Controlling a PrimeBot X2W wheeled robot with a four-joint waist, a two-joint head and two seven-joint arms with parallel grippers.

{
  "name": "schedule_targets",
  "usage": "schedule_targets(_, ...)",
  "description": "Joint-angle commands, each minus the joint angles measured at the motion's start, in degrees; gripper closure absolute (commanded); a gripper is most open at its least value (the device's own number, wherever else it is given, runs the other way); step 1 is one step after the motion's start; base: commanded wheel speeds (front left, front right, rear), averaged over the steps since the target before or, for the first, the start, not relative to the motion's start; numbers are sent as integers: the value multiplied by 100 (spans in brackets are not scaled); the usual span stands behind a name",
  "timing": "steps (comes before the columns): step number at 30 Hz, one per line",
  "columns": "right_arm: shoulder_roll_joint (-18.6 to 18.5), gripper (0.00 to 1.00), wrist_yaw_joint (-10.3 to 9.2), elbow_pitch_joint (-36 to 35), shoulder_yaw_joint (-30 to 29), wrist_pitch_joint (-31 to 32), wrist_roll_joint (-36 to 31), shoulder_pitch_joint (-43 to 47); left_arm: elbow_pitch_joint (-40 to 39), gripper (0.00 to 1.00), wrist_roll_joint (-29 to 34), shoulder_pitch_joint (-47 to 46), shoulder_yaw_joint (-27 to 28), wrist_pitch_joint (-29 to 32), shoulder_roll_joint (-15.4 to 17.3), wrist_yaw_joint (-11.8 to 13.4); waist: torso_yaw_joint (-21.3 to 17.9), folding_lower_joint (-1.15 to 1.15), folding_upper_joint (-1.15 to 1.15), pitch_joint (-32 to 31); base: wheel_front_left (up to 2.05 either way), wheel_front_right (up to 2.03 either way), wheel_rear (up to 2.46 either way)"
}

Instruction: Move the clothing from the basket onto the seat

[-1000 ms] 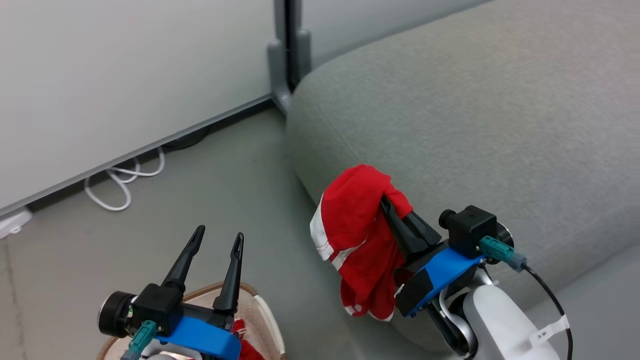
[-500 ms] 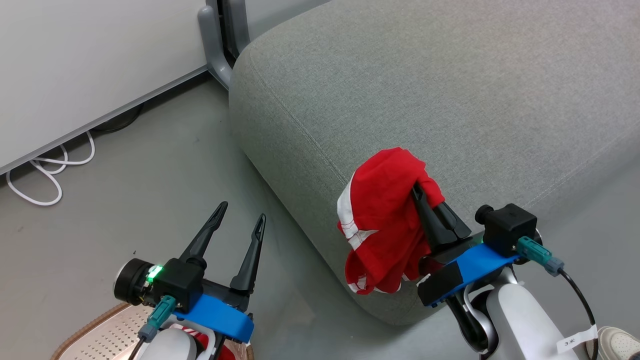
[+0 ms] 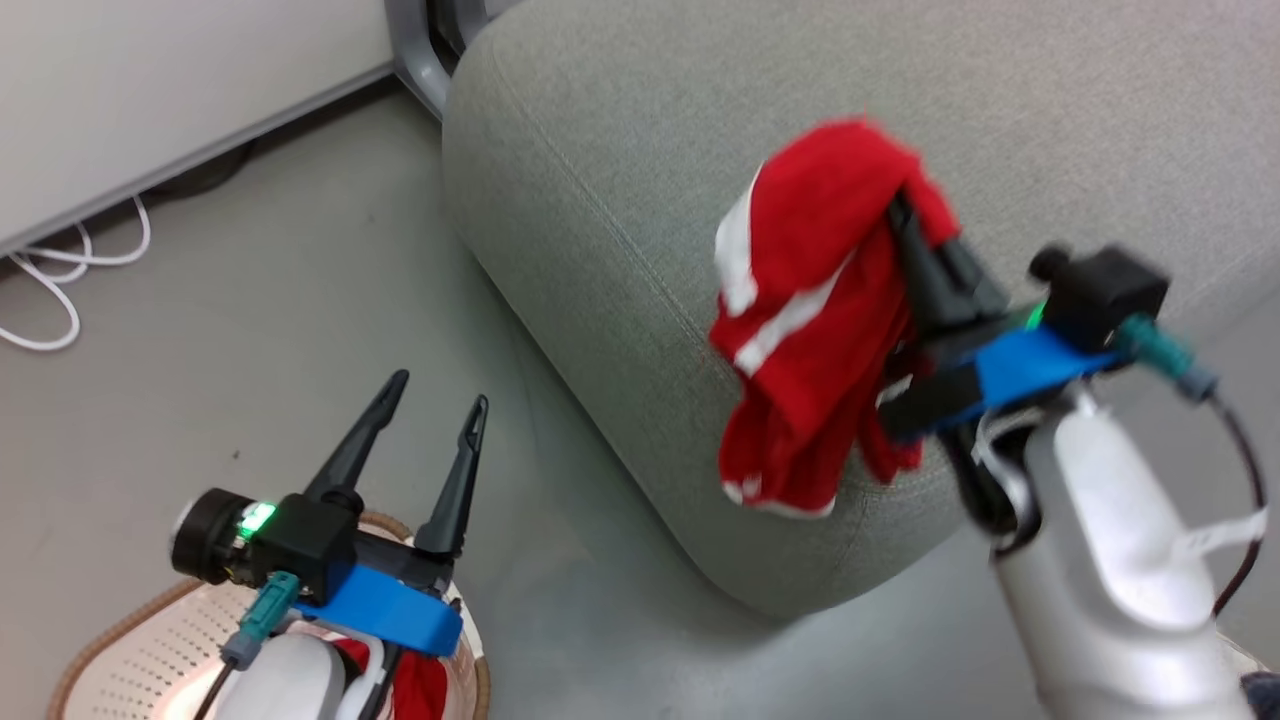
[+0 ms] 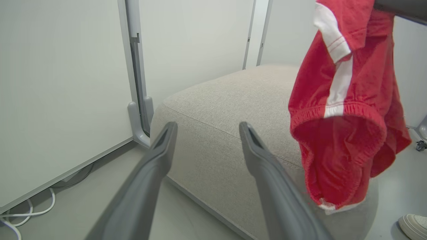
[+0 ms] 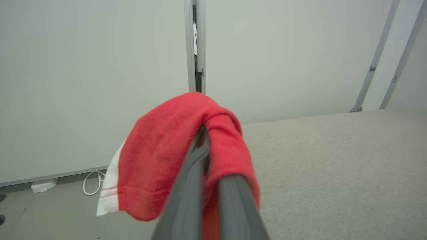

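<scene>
My right tool (image 3: 903, 210) clamped shut on small red shorts with white side stripes (image 3: 800, 300), draped over its tips so they hang free above the near corner of the big grey woven sofa cushion (image 3: 600, 150) ahead. My left tool (image 3: 440, 392) wide, empty, above the cream perforated plastic basket (image 3: 120, 650), likely for the next grab

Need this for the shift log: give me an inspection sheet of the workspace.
Surface: grey seat, bare where visible; grey floor.
Job's things: red shorts hang from the right gripper by the seat's near corner; more red cloth in the basket.
Clutter: nothing seen.
Grippers: left gripper open, empty, above the basket; right gripper shut on the shorts.
Cables: white cable looped on the floor by the wall; black lead at the right wrist.
Surroundings: pale wall panels; white shoe on the floor.
</scene>
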Motion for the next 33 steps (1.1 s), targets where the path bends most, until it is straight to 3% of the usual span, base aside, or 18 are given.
schedule_targets(1, 2, 100, 3, 46, -91, -12, 37, -288, -53, 0, 38, -101, 42, -25, 74, -41, -16, 0, 0, 271, 0, 0, 0)
schedule_targets(9, -67, 100, 2, 763, -1614, -28, 169, -2284, -670, 0, 183, -304, 245, 133, 537, 55, 134, 0, 0, 1270, 0, 0, 0)
schedule_targets(17, -837, 100, 3, 1469, -2574, 96, -421, -3597, -1531, 0, 303, -705, 354, 475, 882, 71, 604, 0, 0, 2299, 0, 0, 0)
schedule_targets(22, -1177, 100, 3, 1997, -2881, 27, -796, -3760, -1923, 0, 362, -944, 345, 564, 963, 108, 867, 0, 0, 2789, 0, 0, 0)
schedule_targets(33, -1179, 100, 2, 3251, -3475, -337, -1212, -3542, -1900, 0, 347, -867, 277, 481, 981, 147, 1063, 0, 0, 2880, 0, 0, 0)
